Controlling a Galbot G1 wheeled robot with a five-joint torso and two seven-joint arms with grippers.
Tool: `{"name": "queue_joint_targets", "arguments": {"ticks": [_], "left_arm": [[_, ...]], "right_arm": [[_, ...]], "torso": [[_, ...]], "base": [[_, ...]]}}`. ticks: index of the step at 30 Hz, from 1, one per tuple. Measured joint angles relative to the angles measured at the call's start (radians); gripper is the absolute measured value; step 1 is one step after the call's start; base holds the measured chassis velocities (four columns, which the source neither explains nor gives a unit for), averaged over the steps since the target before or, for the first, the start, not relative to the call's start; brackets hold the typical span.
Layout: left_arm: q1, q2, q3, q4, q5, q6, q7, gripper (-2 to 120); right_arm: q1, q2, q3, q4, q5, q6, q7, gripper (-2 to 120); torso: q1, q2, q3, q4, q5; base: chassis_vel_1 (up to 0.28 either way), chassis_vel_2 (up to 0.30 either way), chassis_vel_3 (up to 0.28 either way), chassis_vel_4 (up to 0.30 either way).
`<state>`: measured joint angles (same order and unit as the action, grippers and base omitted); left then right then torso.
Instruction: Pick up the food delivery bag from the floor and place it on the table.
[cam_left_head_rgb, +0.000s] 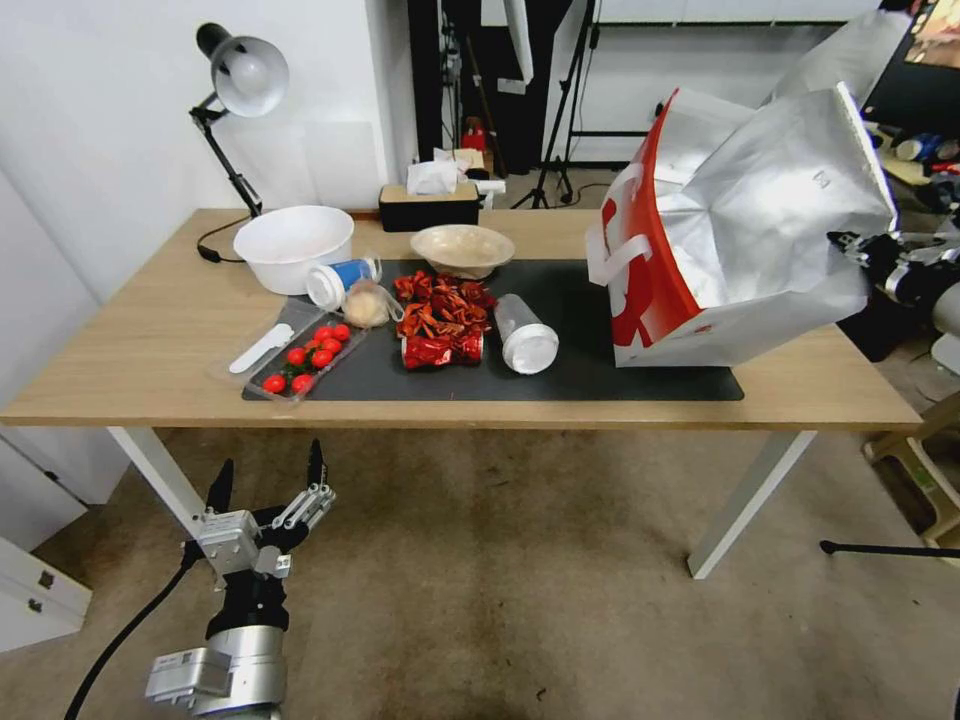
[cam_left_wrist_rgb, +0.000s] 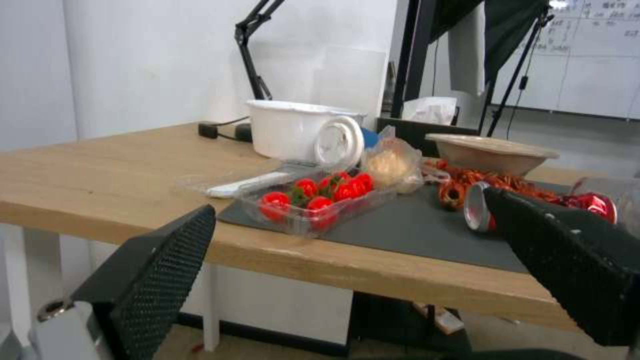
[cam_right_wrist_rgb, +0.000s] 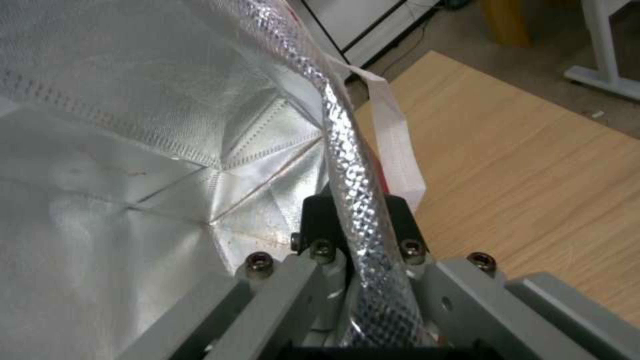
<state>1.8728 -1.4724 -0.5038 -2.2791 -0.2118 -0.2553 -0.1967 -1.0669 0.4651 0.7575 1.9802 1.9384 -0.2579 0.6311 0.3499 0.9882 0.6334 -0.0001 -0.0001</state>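
The food delivery bag (cam_left_head_rgb: 740, 250), white with a red side and silver foil lining, sits tilted on the right end of the table (cam_left_head_rgb: 150, 340), its base on the dark grey mat (cam_left_head_rgb: 580, 370). My right gripper (cam_left_head_rgb: 865, 250) reaches in from the right and is shut on the bag's open rim. In the right wrist view the black fingers (cam_right_wrist_rgb: 313, 220) of the right gripper (cam_right_wrist_rgb: 353, 210) pinch the foil rim (cam_right_wrist_rgb: 347, 150), with a white handle (cam_right_wrist_rgb: 397, 145) hanging beside it over the table (cam_right_wrist_rgb: 520, 165). My left gripper (cam_left_head_rgb: 268, 480) hangs open, low in front of the table's left leg.
On the table's left and middle stand a white bowl (cam_left_head_rgb: 292, 245), a beige bowl (cam_left_head_rgb: 462, 248), a tomato tray (cam_left_head_rgb: 305, 362), red food scraps (cam_left_head_rgb: 440, 310), a red can (cam_left_head_rgb: 440, 350), a clear tub (cam_left_head_rgb: 525, 335), a tissue box (cam_left_head_rgb: 430, 205) and a desk lamp (cam_left_head_rgb: 240, 80). Carpet lies open in front.
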Motion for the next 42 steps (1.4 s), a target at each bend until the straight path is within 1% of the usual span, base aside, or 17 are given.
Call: {"name": "queue_joint_targets", "arguments": {"ticks": [13, 23, 25, 26, 27, 28, 30, 31, 33, 34, 37, 38, 39, 41, 42], "left_arm": [[-0.001, -0.007, 0.003, 0.000, 0.006, -0.003, 0.000, 100], [0.003, -0.010, 0.005, -0.001, 0.008, -0.004, 0.000, 100], [0.005, -0.009, 0.005, -0.002, 0.008, -0.007, 0.001, 100], [0.005, -0.009, 0.005, -0.002, 0.008, -0.007, 0.001, 100], [0.006, -0.009, 0.005, -0.002, 0.008, -0.008, 0.001, 100], [0.008, -0.008, 0.005, -0.002, 0.008, -0.009, 0.001, 100], [0.008, -0.008, 0.004, -0.002, 0.008, -0.010, 0.001, 100], [0.009, -0.007, 0.004, -0.002, 0.008, -0.011, 0.001, 100], [0.012, -0.007, 0.004, -0.003, 0.007, -0.014, 0.001, 100], [0.012, -0.007, 0.004, -0.003, 0.007, -0.014, 0.001, 100], [0.013, -0.007, 0.006, -0.005, 0.008, -0.015, 0.001, 100], [0.013, -0.007, 0.006, -0.005, 0.008, -0.015, 0.001, 100], [0.014, -0.007, 0.007, -0.005, 0.008, -0.015, 0.001, 100], [0.020, -0.008, 0.008, -0.010, 0.008, -0.020, 0.001, 100], [0.020, -0.008, 0.008, -0.010, 0.008, -0.020, 0.001, 100]], "right_arm": [[0.048, -0.035, -0.051, -0.062, 0.013, -0.024, -0.018, 0], [0.075, -0.038, -0.088, -0.078, 0.000, -0.046, -0.042, 0], [0.082, -0.033, -0.102, -0.078, -0.018, -0.042, -0.053, 7], [0.082, -0.033, -0.102, -0.078, -0.018, -0.042, -0.053, 7], [0.084, -0.032, -0.105, -0.078, -0.023, -0.039, -0.057, 10], [0.090, -0.030, -0.113, -0.078, -0.036, -0.033, -0.069, 18], [0.091, -0.030, -0.115, -0.078, -0.040, -0.032, -0.073, 19], [0.093, -0.029, -0.118, -0.078, -0.049, -0.029, -0.081, 24], [0.099, -0.029, -0.130, -0.081, -0.092, -0.014, -0.113, 37], [0.099, -0.029, -0.130, -0.081, -0.092, -0.014, -0.113, 37], [0.102, -0.031, -0.149, -0.091, -0.211, 0.016, -0.179, 51], [0.102, -0.031, -0.149, -0.091, -0.211, 0.016, -0.179, 51], [0.102, -0.031, -0.151, -0.092, -0.226, 0.021, -0.186, 54], [0.106, -0.030, -0.164, -0.100, -0.292, 0.040, -0.220, 66], [0.106, -0.030, -0.164, -0.100, -0.292, 0.040, -0.220, 66]], "torso": [[0.000, 0.000, 0.000, 0.0000, 0.0001], [0.000, 0.000, 0.000, 0.0000, 0.0000], [0.000, 0.000, 0.000, 0.0000, 0.0000], [0.000, 0.000, 0.000, 0.0000, 0.0000], [0.000, 0.000, 0.000, 0.0000, 0.0001], [0.000, 0.000, 0.000, 0.0000, 0.0000], [0.000, 0.000, 0.000, 0.0000, 0.0000], [0.000, 0.000, 0.000, 0.0000, 0.0000], [0.000, 0.000, 0.000, 0.0000, 0.0000], [0.000, 0.000, 0.000, 0.0000, 0.0000], [0.000, 0.000, 0.000, 0.0001, 0.0000], [0.000, 0.000, 0.000, 0.0001, 0.0000], [0.000, 0.000, 0.000, 0.0000, 0.0001], [0.000, 0.000, 0.000, 0.0000, 0.0000], [0.000, 0.000, 0.000, 0.0000, 0.0000]], "base": [[0.000, 0.000, 0.000, 0.000], [0.000, 0.000, 0.000, 0.000], [0.000, 0.000, 0.000, 0.000], [0.000, 0.000, 0.000, 0.000], [0.000, 0.000, 0.000, 0.000], [0.000, 0.000, 0.000, 0.000], [0.000, 0.000, 0.000, 0.000], [0.000, 0.000, 0.000, 0.000], [0.000, 0.000, 0.000, 0.000], [0.000, 0.000, 0.000, 0.000], [0.000, 0.000, 0.000, 0.000], [0.000, 0.000, 0.000, 0.000], [0.000, 0.000, 0.000, 0.000], [0.000, 0.000, 0.000, 0.000], [0.000, 0.000, 0.000, 0.000]]}}
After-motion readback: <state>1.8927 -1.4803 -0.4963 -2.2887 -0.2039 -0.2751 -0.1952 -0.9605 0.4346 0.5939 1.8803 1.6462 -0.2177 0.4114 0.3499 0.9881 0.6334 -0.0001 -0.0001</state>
